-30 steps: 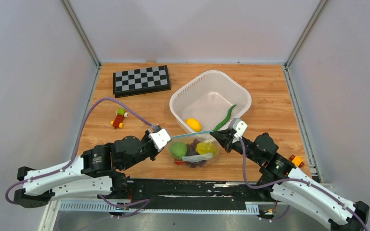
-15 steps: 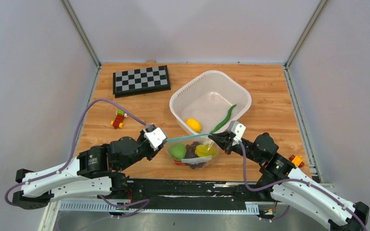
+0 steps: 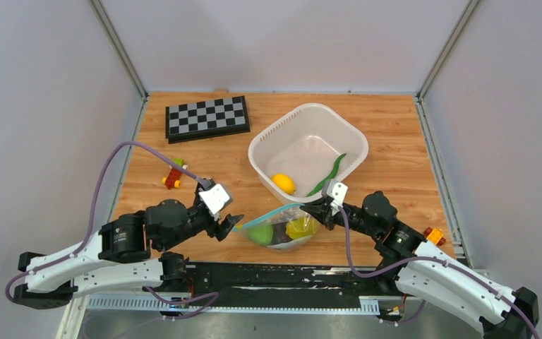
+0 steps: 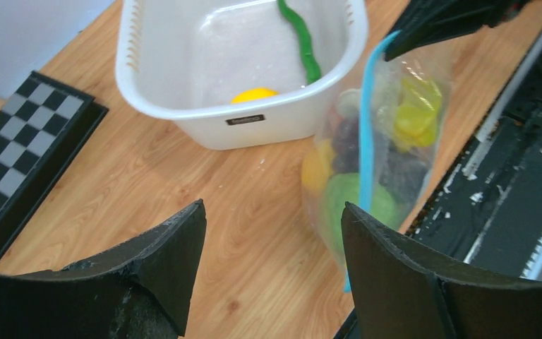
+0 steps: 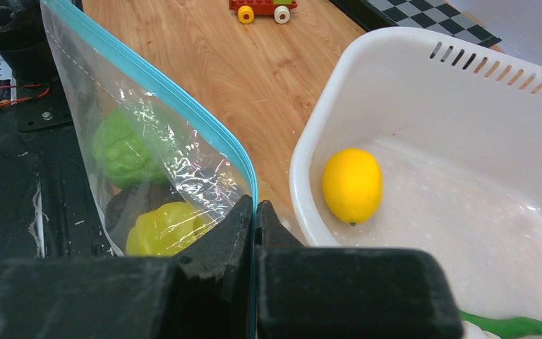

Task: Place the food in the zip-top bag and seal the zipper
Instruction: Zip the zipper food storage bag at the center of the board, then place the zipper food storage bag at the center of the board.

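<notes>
A: Wood table (image 3: 395, 141). White basket (image 3: 303, 107) sits mid-back, and the clear bag (image 3: 282, 229) is just in front of it, between the claws. Bag hangs from its right corner, with food (image 3: 260, 234) inside in green, yellow and dark purple.

B: Claws?

A: Right claw (image 3: 315, 209) is pressed together on the blue zipper (image 3: 275, 210) at that corner, carrying the bag. Left claw (image 3: 230, 224) is spread wide just beside the bag's left end, touching nothing.

B: Which step?

A: Mid-sealing, I'd say. A lemon (image 3: 283, 183) and a green chili (image 3: 328, 176) lie in the basket, but filling looks done and sealing is under way. Next move likely calls for the left claw to go to the zipper at the bag's left end. The bag mouth has to end up shut.

B: Is it open?

A: Can't tell. Top view gives the strip as one sagging line. Right wrist view shows two strips lying together next to the jaws, and the zipper running on to the bag's far end. Left wrist view shows the strip edge-on, plus clear space between its fingers (image 4: 162, 261) and the bag, which the top view doesn't resolve.
</notes>
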You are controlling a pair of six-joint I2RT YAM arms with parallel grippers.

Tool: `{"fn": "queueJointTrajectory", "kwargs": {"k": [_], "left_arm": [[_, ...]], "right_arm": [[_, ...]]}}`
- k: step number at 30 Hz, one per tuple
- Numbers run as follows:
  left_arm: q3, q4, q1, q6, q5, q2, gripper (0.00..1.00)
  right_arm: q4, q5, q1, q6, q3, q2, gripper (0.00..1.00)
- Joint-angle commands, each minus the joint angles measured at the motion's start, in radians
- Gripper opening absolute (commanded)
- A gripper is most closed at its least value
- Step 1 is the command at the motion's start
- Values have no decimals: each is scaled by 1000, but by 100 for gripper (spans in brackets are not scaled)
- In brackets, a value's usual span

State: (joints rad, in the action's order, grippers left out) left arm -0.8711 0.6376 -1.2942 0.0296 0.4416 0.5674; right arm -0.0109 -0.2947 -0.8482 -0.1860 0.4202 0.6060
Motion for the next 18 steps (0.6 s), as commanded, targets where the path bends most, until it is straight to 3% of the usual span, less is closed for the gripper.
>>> {"fn": "queueJointTrajectory", "kwargs": {"k": [1, 6, 9, 16, 18], "left_arm": [[-56, 32, 3, 15, -164, 20, 78], [-77, 62, 3, -6, -332, 72, 79], [-83, 107, 3, -8, -353, 127, 75], [-123, 146, 3, -2, -272, 197, 40], [-139, 138, 2, -11, -256, 185, 37]], "right_arm": [[-10, 71, 3, 15, 48, -20, 0], [-15, 81, 4, 18, 42, -31, 0], [-7, 80, 4, 19, 46, -28, 0], [-5, 81, 4, 17, 48, -22, 0], [-6, 84, 4, 17, 45, -24, 0]]}}
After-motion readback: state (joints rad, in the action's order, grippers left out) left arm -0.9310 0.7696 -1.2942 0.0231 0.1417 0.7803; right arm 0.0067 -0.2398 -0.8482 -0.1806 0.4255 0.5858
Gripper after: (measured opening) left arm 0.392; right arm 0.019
